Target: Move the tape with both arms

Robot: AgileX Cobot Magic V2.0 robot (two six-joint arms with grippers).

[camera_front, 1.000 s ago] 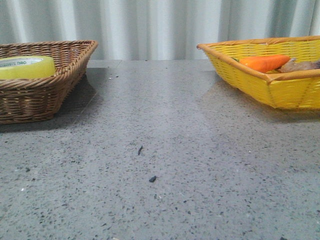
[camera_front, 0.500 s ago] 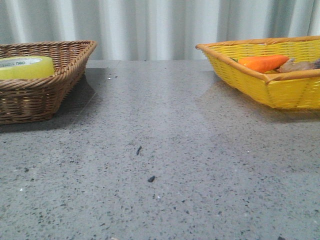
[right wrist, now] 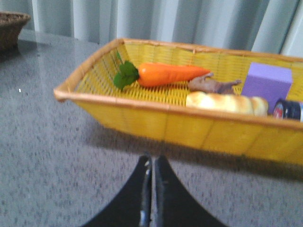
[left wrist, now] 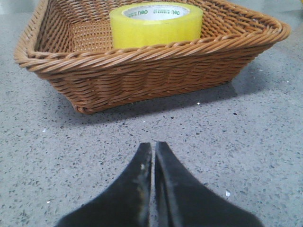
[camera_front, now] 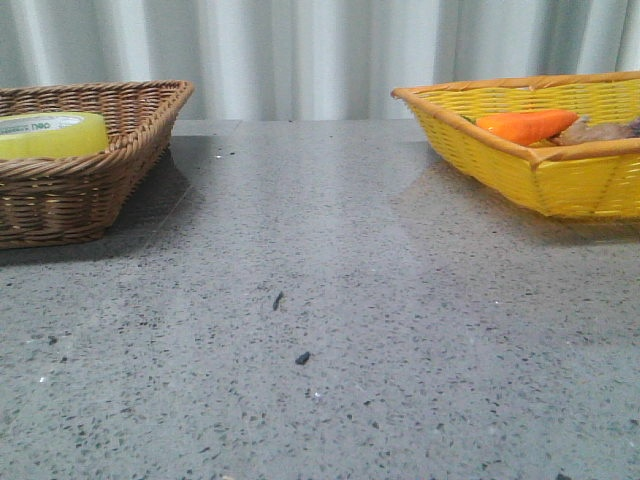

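The tape (left wrist: 156, 24), a wide yellow roll with a white core printed in green, lies flat inside the brown wicker basket (left wrist: 142, 61). In the front view the tape (camera_front: 50, 133) shows at the far left in that basket (camera_front: 90, 190). My left gripper (left wrist: 153, 146) is shut and empty, low over the table a short way in front of the basket's near wall. My right gripper (right wrist: 151, 160) is also shut and empty, just in front of the yellow basket (right wrist: 165, 125). Neither arm shows in the front view.
The yellow basket (camera_front: 540, 170) at the right holds an orange carrot (right wrist: 168, 74), a brown root piece (right wrist: 213, 85), a bread roll (right wrist: 225, 103), a purple block (right wrist: 267, 80) and a dark can (right wrist: 289, 109). Grey speckled table (camera_front: 320, 320) spans between the baskets; curtains hang behind.
The front view shifted very slightly to the left between one second ago and now; nothing on the table has moved.
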